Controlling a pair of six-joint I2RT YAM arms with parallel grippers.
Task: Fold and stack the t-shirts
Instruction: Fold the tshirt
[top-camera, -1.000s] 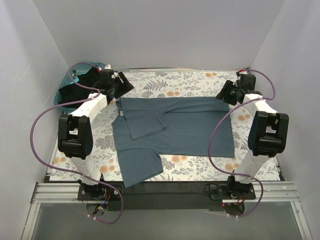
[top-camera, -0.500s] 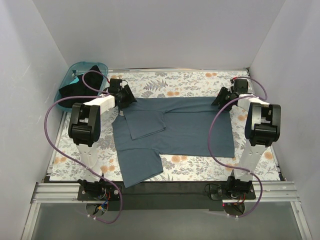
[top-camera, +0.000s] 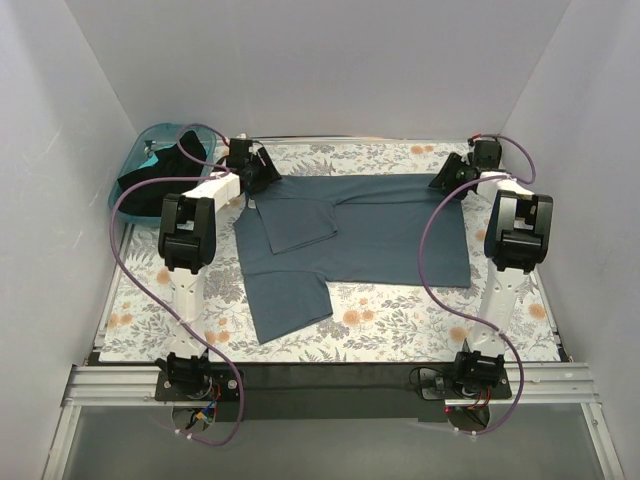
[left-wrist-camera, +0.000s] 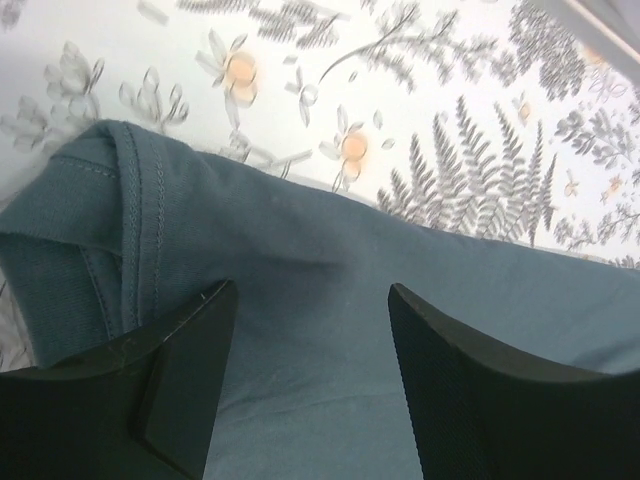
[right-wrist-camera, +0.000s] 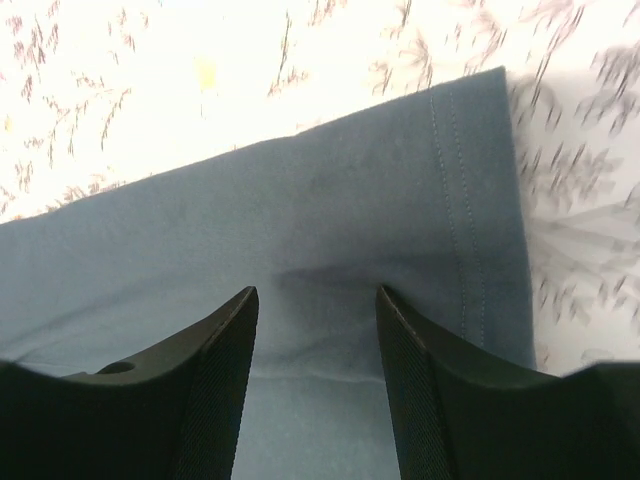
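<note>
The slate blue-grey t-shirt (top-camera: 385, 235) lies spread on the floral table, one sleeve folded in over its body at the left. My left gripper (top-camera: 258, 172) is open at the shirt's far left corner, its fingers astride flat cloth (left-wrist-camera: 300, 240) beside a stitched hem. My right gripper (top-camera: 447, 181) is open at the far right corner, fingers astride the cloth (right-wrist-camera: 350, 200) near the hemmed edge. In the wrist views the left gripper (left-wrist-camera: 310, 290) and the right gripper (right-wrist-camera: 316, 292) have nothing pinched between the fingers. A black t-shirt (top-camera: 160, 170) lies in the basket.
The teal plastic basket (top-camera: 140, 148) stands at the far left corner against the wall. White walls close in the table on three sides. Purple cables loop beside both arms. Floral tablecloth (top-camera: 400, 325) shows bare in front of the shirt.
Both arms have reached farther toward the back wall. The blue-grey shirt has slid away with them, its far edge now near the back of the table.
</note>
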